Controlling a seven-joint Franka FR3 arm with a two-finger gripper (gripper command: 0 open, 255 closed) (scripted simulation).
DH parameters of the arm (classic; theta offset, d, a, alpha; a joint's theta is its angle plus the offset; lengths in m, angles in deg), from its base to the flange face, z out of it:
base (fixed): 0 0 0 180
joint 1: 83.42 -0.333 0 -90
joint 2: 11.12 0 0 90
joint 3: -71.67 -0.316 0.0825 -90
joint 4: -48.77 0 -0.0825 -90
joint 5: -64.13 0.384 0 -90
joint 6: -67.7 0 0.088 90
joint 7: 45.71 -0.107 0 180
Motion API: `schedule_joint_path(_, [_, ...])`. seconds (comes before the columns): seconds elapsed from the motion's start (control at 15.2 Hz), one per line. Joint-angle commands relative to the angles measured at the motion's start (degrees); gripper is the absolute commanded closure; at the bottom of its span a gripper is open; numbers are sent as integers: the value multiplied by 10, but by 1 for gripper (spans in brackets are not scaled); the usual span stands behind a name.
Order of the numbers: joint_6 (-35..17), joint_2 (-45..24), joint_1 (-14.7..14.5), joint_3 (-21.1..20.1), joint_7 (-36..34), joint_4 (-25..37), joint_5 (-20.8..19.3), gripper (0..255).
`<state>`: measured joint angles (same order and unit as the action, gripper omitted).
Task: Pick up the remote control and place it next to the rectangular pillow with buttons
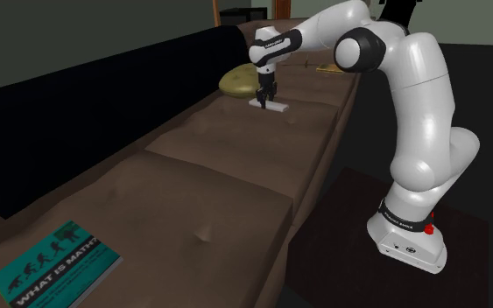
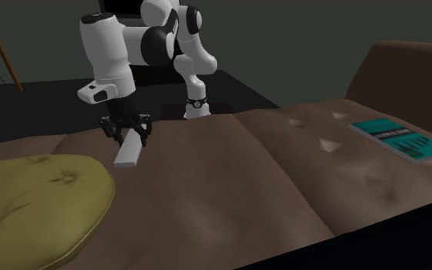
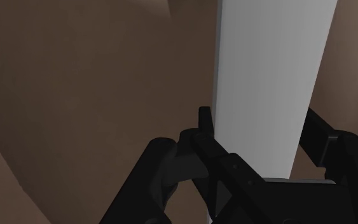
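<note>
Wrist view, white remote (image 3: 273, 70) clasped in claw (image 3: 258, 124)

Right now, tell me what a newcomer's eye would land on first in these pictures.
The white arm reaching over the brown sofa draws the eye first, its black gripper clasping a plain white remote. Next come the olive buttoned pillow close by and the teal book at the sofa's other end.
</note>
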<state>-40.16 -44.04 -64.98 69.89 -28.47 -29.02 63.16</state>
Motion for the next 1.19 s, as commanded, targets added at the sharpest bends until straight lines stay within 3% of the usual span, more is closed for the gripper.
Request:
schedule_joint_path(0.0, [-14, -3, 0, 0, 0, -11, 0, 255])
schedule_joint_path(0.73, [-32, -9, 0, 0, -1, -22, 0, 255])
schedule_joint_path(0.79, [-32, -9, 0, 0, -1, -22, 0, 0])
schedule_joint_path(1.12, [-32, -9, 0, 0, -1, -22, 0, 0])
